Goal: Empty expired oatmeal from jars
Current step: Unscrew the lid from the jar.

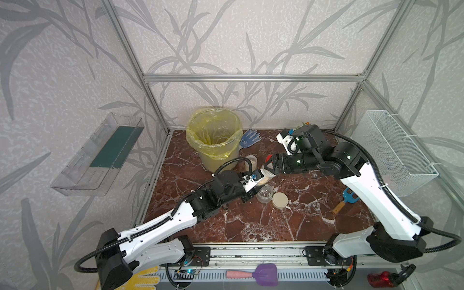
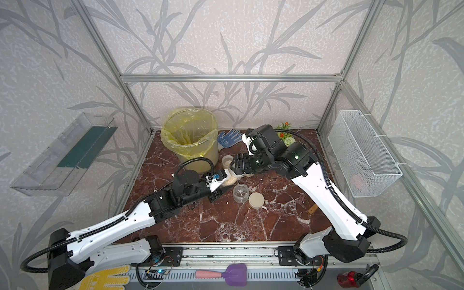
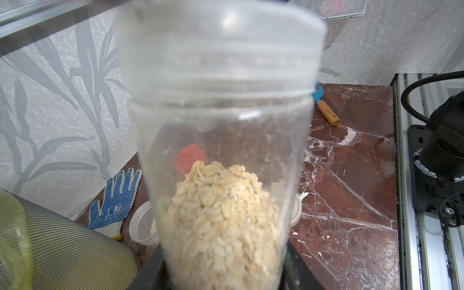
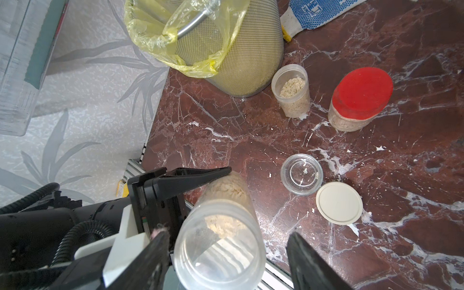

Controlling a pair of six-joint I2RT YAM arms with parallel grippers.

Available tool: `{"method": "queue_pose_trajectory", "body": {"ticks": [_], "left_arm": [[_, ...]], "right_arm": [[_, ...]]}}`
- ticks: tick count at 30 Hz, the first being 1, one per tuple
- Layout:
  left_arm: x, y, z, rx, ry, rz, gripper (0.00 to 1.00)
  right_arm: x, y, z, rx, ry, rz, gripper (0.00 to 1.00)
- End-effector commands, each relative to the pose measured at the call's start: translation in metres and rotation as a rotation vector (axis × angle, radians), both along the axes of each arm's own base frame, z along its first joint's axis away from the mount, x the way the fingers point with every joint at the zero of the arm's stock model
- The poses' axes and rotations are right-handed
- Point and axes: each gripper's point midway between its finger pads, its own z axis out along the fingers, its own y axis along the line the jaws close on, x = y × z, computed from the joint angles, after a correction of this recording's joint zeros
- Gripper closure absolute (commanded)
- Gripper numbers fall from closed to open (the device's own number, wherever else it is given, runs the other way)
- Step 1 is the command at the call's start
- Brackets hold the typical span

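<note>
My left gripper (image 1: 259, 180) (image 3: 221, 276) is shut on a slim clear jar (image 1: 266, 175) (image 2: 231, 178) (image 3: 221, 125), held tilted above the table. Oatmeal (image 3: 223, 213) fills its lower part. My right gripper (image 1: 270, 165) (image 4: 226, 251) is open around the jar's clear-lidded end (image 4: 219, 246); one finger (image 4: 155, 253) is close beside it and the other stands apart. A second slim jar (image 4: 292, 91) with oatmeal and a red-capped jar (image 4: 361, 93) stand by the bucket. A squat jar (image 1: 265, 193) (image 4: 301, 174) sits open and nearly empty beside its beige lid (image 1: 280, 200) (image 4: 339, 203).
The bucket with a yellow liner (image 1: 213, 140) (image 4: 226, 50) stands at the back left. A blue-dotted glove (image 1: 249, 138) lies beside it. A blue scraper with a wooden handle (image 1: 345, 199) lies at the right, and a wire basket (image 1: 391, 150) hangs on the right wall. Flakes are scattered on the marble top.
</note>
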Motion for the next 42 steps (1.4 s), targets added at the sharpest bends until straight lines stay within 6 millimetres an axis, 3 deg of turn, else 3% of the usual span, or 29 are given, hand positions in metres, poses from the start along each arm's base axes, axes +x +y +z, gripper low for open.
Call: {"method": "queue_pose_trajectory", "body": {"ticks": [1,13,20,24,29,34,42], "left_arm": [[0.002,-0.001,0.007,-0.003,-0.029,-0.003,1.0],[0.002,0.0,0.008,-0.002,-0.031,0.0,1.0],[0.001,0.001,0.01,-0.009,-0.032,-0.003,1.0],[-0.005,-0.001,0.012,-0.026,-0.025,-0.036,1.0],[-0.025,-0.004,0.01,-0.076,0.039,-0.144,1.0],[-0.039,-0.004,-0.001,-0.145,0.156,-0.221,1.0],[-0.044,0.005,-0.014,-0.19,0.211,-0.195,1.0]], "right_arm": [[-0.003,0.001,0.0,-0.017,-0.007,0.017,0.27],[-0.007,0.01,-0.002,-0.007,0.007,0.065,0.33],[-0.011,0.013,-0.005,-0.017,0.011,0.099,0.46],[-0.016,0.016,-0.005,-0.024,-0.001,0.149,0.61],[-0.033,0.028,0.017,0.001,-0.171,0.427,0.8],[-0.061,0.037,0.018,0.009,-0.275,0.755,0.86],[-0.065,0.034,0.013,-0.074,-0.35,0.948,0.91]]}}
